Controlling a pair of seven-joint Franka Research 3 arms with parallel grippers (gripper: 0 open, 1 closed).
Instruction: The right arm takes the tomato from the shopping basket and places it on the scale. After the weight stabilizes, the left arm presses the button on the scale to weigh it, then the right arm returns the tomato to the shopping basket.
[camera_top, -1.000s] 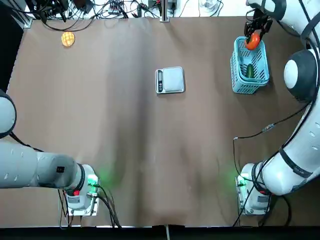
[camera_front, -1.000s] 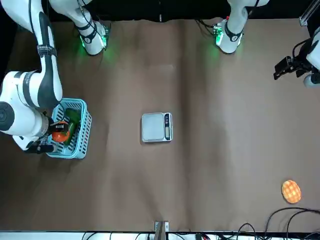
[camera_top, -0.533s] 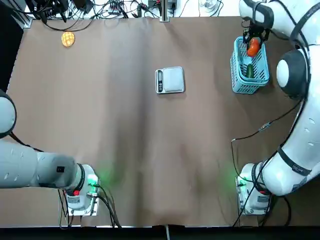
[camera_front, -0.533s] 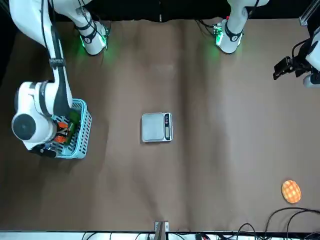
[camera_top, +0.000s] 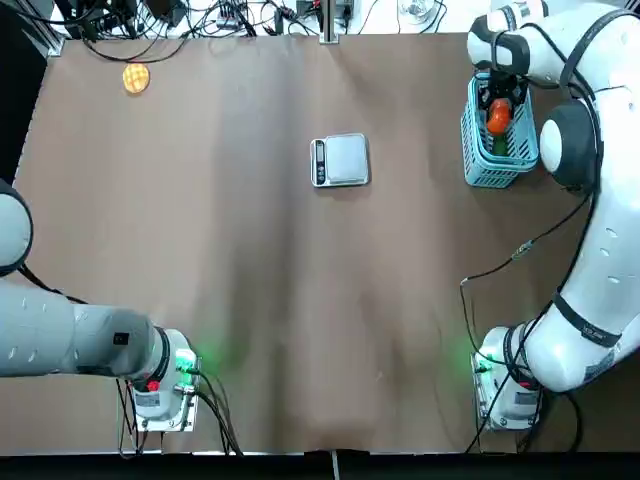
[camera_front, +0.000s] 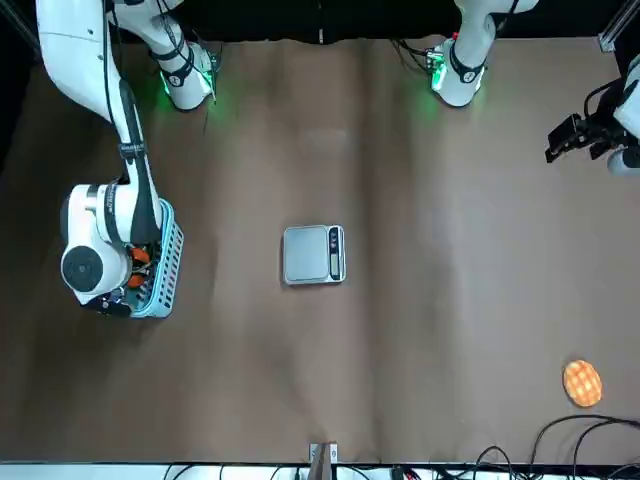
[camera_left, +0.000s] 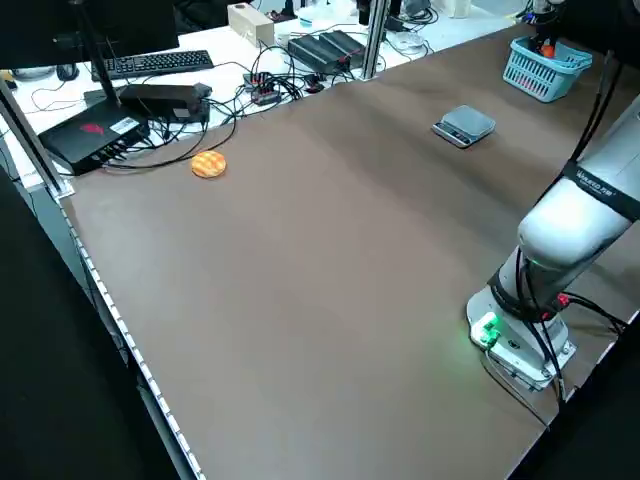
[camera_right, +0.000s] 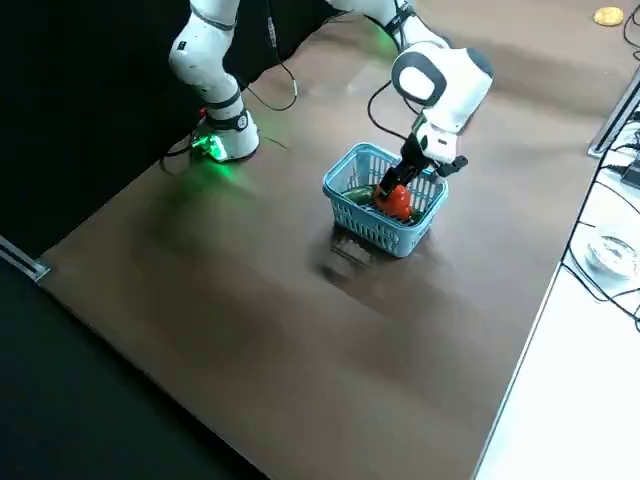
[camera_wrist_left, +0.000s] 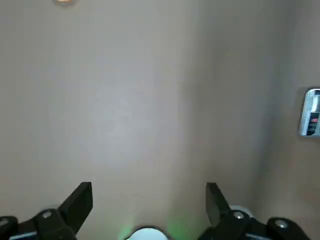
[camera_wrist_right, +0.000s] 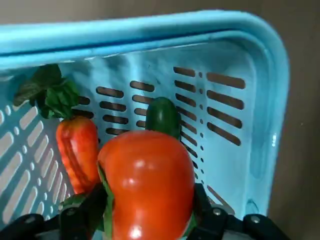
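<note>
Left gripper (camera_wrist_left: 149, 210) hangs spread above bare counter (camera_top: 250, 260), parked clear of the work. Midway sits the scale (camera_top: 341, 160), plate empty. Farthest out, the right gripper (camera_wrist_right: 145, 210) pinches the tomato (camera_wrist_right: 146, 180) inside the basket (camera_wrist_right: 240, 100), beside a green vegetable (camera_wrist_right: 163, 116), low enough for release, I'd judge.

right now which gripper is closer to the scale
Right. The right gripper is at the shopping basket, shut on the tomato, nearer the scale. The left gripper hangs off by the table's far left edge.
</note>
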